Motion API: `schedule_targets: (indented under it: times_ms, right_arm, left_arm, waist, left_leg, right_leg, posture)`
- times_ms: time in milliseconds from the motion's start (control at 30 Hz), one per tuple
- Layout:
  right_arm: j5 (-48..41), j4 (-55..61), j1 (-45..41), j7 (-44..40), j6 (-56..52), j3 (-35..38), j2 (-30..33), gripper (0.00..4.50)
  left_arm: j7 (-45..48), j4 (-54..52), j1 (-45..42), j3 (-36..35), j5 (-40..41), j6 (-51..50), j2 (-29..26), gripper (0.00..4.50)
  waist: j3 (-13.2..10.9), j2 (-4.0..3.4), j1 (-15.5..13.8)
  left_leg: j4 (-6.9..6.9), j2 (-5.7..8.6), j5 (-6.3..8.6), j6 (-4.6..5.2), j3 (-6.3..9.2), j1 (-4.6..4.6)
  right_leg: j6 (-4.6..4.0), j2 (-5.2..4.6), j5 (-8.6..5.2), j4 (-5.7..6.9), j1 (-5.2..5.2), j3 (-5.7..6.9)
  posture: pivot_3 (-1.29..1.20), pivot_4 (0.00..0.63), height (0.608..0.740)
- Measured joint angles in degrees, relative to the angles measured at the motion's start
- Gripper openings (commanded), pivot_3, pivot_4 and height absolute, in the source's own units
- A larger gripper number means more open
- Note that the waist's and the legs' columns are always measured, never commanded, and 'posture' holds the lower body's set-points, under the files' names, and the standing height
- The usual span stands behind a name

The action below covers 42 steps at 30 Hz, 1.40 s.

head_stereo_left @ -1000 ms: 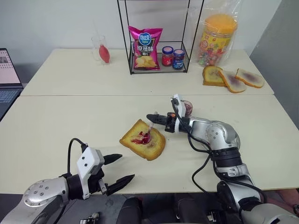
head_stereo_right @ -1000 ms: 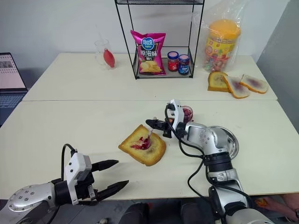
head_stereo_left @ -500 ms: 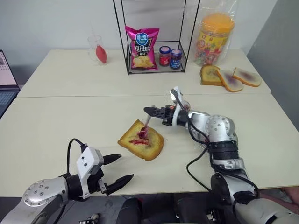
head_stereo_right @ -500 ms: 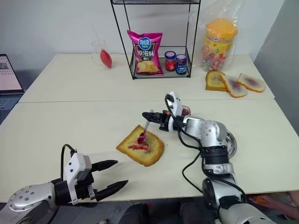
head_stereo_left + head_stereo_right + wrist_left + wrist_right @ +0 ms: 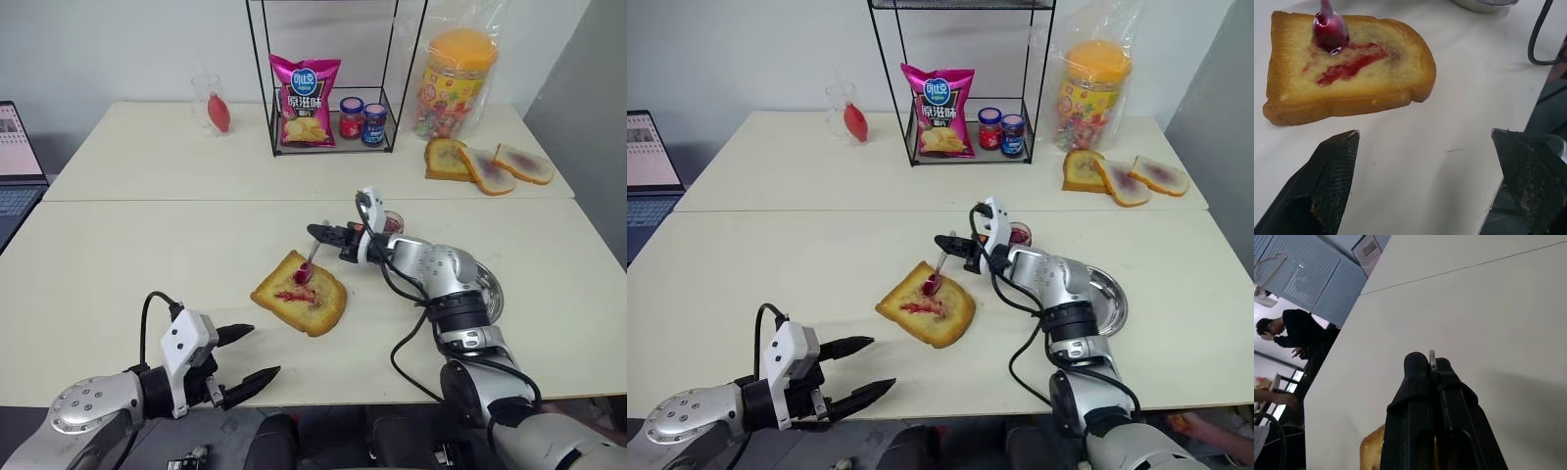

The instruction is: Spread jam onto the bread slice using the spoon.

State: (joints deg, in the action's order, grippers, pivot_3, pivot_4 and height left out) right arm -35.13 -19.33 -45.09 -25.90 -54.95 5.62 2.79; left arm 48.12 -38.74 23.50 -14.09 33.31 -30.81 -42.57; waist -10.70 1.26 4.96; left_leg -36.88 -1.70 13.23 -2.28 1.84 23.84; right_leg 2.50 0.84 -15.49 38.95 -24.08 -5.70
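At frame centre, the right claw point(image 5: 315, 231) pinched the spoon point(image 5: 310, 262) over the bread slice point(image 5: 299, 294); the left claw point(image 5: 247, 354) gaped open at lower left.

Two pale cream tables stand pushed together, the near table point(image 5: 118, 264) meeting the far table point(image 5: 147, 147) along a straight seam. On the near one lie the bread slice point(image 5: 299, 294), streaked with red jam, a round metal plate point(image 5: 1107, 299) to its right and a small glass jar point(image 5: 1020, 234) just behind. The far one carries a black wire rack point(image 5: 328, 78), a clear glass point(image 5: 208, 101), a bagged tub of sweets point(image 5: 456, 78) and three overlapping slices point(image 5: 485, 164). A laptop point(image 5: 18, 157) sits at the left edge.
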Motion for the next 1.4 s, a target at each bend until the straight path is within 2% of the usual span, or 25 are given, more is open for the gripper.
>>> schedule_targets:
  times_ms: [300,400,433,567,767,900,1000,1167,1267,1400]
  right_arm:
    - [-2.73,7.86,2.18,-0.2,-6.98,0.16,3.1,0.01]
    - [-6.53,9.28,2.34,0.92,-11.57,3.52,2.21,0.01]
    - [-9.67,9.91,1.66,2.05,-14.19,6.61,0.77,0.01]
    - [-16.61,14.41,0.47,4.49,-20.36,11.56,1.08,0.01]
    - [-27.1,24.56,2.52,5.64,-28.16,17.06,7.41,0.01]
    - [-34.59,30.0,3.87,11.73,-28.89,23.54,10.45,0.01]
    - [-40.32,36.03,10.81,17.41,-27.37,28.32,15.71,0.01]
    - [-42.69,40.05,22.38,25.31,-21.87,34.06,20.09,0.01]
    - [-40.07,41.96,30.04,27.98,-15.98,36.81,19.93,0.01]
    - [-35.56,41.4,37.75,28.51,-8.11,37.61,16.97,0.01]
  left_arm:
    - [0.23,1.04,-1.86,0.54,-0.59,0.01,-0.02,4.5]
    - [0.26,1.09,-2.03,0.75,-0.65,0.01,-0.02,4.5]
    - [0.27,1.13,-2.39,0.8,-0.68,0.01,-0.02,4.5]
    - [0.92,1.26,-3.09,0.94,-0.68,0.01,-0.51,4.5]
    - [3.52,3.82,-11.4,3.48,-0.28,-0.14,-1.94,4.5]
    - [6.58,5.12,-20.85,8.98,0.2,-0.35,-2.67,4.5]
    - [10.22,7.99,-30.38,15.3,0.18,-0.48,-1.84,4.5]
    - [14.32,13.12,-40.02,22.23,-1.1,0.2,0.8,4.5]
    - [16.81,18.76,-45.28,27.53,-6.32,5.05,3.06,4.5]
    - [18.06,26.1,-47.1,33.02,-12.81,11.22,6.95,4.5]
  waist:
    - [0.0,0.0,0.0]
    - [0.0,0.0,0.0]
    - [0.0,-0.01,0.0]
    - [-0.01,-0.01,0.05]
    - [-0.01,-0.01,-0.35]
    - [-0.02,-0.03,-0.1]
    - [0.0,0.0,-0.56]
    - [-0.01,0.0,-0.45]
    - [0.0,-0.01,-0.36]
    - [0.01,-0.04,0.1]
  left_leg:
    - [0.01,-0.01,0.0,0.0,0.01,0.01]
    - [0.03,-0.03,0.0,0.0,0.02,0.03]
    - [0.03,-0.04,0.0,0.0,0.04,0.02]
    - [0.02,-0.03,0.0,0.0,0.04,0.02]
    - [-0.01,0.02,0.0,0.0,0.11,0.08]
    - [0.0,0.02,0.0,0.0,0.06,0.05]
    - [0.01,0.04,0.0,0.01,0.19,0.13]
    - [0.01,0.04,0.0,0.01,0.03,0.13]
    - [0.01,0.06,0.0,0.01,-0.01,0.03]
    - [0.0,0.02,0.0,0.01,-0.12,-0.02]
  right_leg:
    - [0.0,0.02,-0.01,0.0,-0.01,0.0]
    - [-0.01,0.03,0.0,0.01,-0.03,0.01]
    - [-0.01,0.05,0.0,0.02,-0.03,0.02]
    - [-0.01,0.05,0.0,0.01,-0.02,0.02]
    - [0.01,0.04,-0.01,-0.04,0.02,0.08]
    - [0.04,0.07,0.01,0.0,0.01,0.02]
    - [0.05,0.08,-0.02,-0.03,0.04,0.14]
    - [0.07,0.07,-0.03,-0.05,0.02,-0.01]
    - [0.09,0.08,-0.02,-0.02,0.05,-0.08]
    - [0.1,0.1,-0.01,0.07,0.02,-0.21]
  posture:
    - [0.0,0.15,0.74]
    - [0.0,0.15,0.74]
    - [0.0,0.15,0.74]
    - [0.0,0.15,0.74]
    - [0.0,0.15,0.74]
    - [0.0,0.15,0.74]
    - [0.0,0.15,0.74]
    - [0.0,0.15,0.74]
    - [0.0,0.15,0.74]
    - [0.0,0.15,0.74]
